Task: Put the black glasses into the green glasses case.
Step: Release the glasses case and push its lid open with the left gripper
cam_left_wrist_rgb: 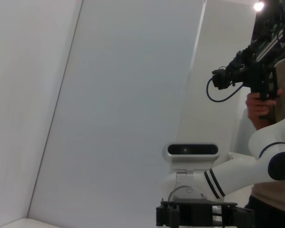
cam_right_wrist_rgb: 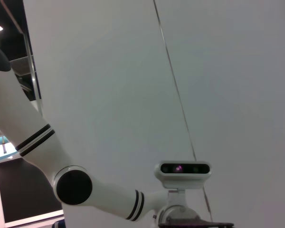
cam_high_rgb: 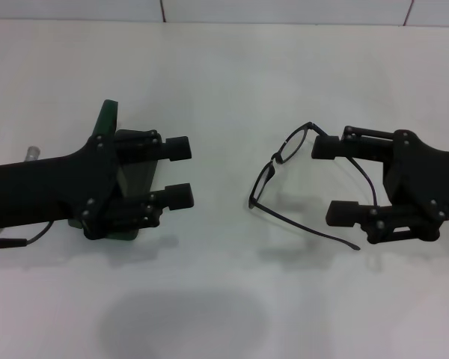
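Black glasses point(cam_high_rgb: 284, 168) on table point(cam_high_rgb: 232, 75), unfolded, frame running diagonally, temples toward right gripper point(cam_high_rgb: 337, 179); its fingers apart, high above one temple. Left gripper point(cam_high_rgb: 181, 172), spread, covers green glasses case point(cam_high_rgb: 105, 123).

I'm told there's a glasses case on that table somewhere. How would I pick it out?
Start at the white table and go to the left gripper, on the robot's left side. The green glasses case lies mostly hidden under it, one dark green corner poking out behind. It is the only green thing; the black glasses sit opposite.
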Available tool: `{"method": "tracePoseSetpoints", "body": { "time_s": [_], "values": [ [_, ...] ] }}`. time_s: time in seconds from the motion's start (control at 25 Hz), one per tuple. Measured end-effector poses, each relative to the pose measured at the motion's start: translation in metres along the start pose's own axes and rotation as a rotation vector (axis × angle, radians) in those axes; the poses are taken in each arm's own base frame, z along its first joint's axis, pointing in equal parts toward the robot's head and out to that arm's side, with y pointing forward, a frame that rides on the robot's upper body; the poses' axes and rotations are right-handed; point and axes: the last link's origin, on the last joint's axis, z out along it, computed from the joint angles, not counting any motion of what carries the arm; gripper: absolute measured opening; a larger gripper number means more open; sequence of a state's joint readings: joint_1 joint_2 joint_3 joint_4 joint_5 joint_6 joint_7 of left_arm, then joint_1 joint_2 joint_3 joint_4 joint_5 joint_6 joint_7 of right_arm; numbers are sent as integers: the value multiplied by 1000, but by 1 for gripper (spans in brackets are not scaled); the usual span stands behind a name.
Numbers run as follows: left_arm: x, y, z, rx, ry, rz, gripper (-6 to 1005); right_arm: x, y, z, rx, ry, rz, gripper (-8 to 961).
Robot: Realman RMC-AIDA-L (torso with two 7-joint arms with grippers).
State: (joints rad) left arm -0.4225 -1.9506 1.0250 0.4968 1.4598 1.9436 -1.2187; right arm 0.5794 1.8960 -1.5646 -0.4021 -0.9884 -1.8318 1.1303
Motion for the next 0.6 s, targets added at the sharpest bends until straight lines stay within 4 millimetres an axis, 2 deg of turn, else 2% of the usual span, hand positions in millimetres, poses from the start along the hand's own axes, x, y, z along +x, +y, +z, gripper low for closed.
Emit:
{"method": "tracePoseSetpoints", "body": {
  "time_s": [0.44, 0.52, 0.6],
  "values": [
    [-1, -1, 1, 5, -2, 0, 637, 3, 2, 4, -5, 1, -9, 819],
    [2, -4, 4, 27, 18, -4, 638, 4, -2, 0, 41, -8, -13, 818],
    [13, -15, 9, 90, 62, -16, 639, 10, -11, -12, 174, -14, -33, 817]
  ]
}}
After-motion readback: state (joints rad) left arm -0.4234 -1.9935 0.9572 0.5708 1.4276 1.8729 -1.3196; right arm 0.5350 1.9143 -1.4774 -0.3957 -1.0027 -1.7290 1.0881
